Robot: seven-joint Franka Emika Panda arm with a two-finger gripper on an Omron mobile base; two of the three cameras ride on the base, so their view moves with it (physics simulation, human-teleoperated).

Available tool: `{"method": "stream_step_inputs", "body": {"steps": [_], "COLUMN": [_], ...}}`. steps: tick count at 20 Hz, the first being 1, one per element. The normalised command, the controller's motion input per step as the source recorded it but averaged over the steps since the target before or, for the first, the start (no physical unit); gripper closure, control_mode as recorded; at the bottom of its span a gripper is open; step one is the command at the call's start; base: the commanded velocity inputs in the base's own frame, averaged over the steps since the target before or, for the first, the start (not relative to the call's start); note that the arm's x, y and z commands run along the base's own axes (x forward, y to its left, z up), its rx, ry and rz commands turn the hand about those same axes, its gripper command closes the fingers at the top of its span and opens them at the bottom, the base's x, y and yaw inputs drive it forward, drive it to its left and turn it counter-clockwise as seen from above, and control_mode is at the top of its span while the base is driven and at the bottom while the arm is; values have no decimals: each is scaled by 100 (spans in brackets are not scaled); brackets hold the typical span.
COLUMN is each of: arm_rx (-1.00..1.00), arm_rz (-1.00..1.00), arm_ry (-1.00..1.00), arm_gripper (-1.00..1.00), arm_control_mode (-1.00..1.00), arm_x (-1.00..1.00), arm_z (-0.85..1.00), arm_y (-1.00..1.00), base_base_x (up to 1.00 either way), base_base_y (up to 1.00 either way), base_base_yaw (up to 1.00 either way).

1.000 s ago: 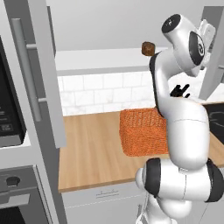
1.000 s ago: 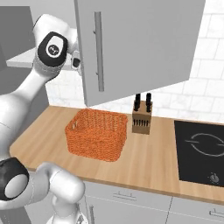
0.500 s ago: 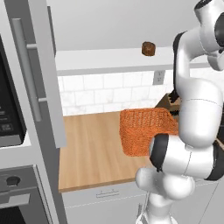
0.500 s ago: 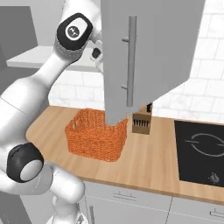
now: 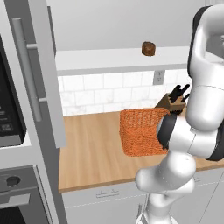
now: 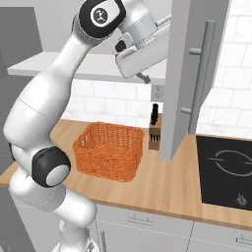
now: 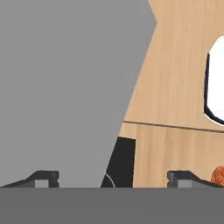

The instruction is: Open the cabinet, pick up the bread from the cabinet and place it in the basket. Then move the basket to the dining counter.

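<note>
While the cabinet door [image 6: 194,74] has swung further open, the left base view shows the bread [image 5: 148,48] on the bare shelf, at twelve o'clock above the basket [image 5: 142,131]. Right base view: the door edge crowds the knife block [image 6: 155,132]. Hand view: the gripper [image 7: 113,177] spread wide, holding nothing.

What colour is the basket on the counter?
Orange woven basket; clearest in the right base view.
</note>
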Motion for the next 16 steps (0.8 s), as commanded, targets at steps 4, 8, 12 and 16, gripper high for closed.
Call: {"method": "stream_step_inputs", "body": {"steps": [4,8,12,16], "arm_rx": [10,3,-1,-9], "arm_rz": [-2,0,14,26], "arm_ry": [-32,-15,-4,-13], "arm_gripper": [-100,-100,-100,-100], "arm_control_mode": [-100,-100,-100,-100], "arm_x": [18,22,0,12], "arm_z": [-37,-46,-73,-99], "arm_y": [100,100,100,77], "base_base_x": [0,0,0,0], "base_base_y": [0,0,0,0], "base_base_yaw": [0,0,0,0]}}
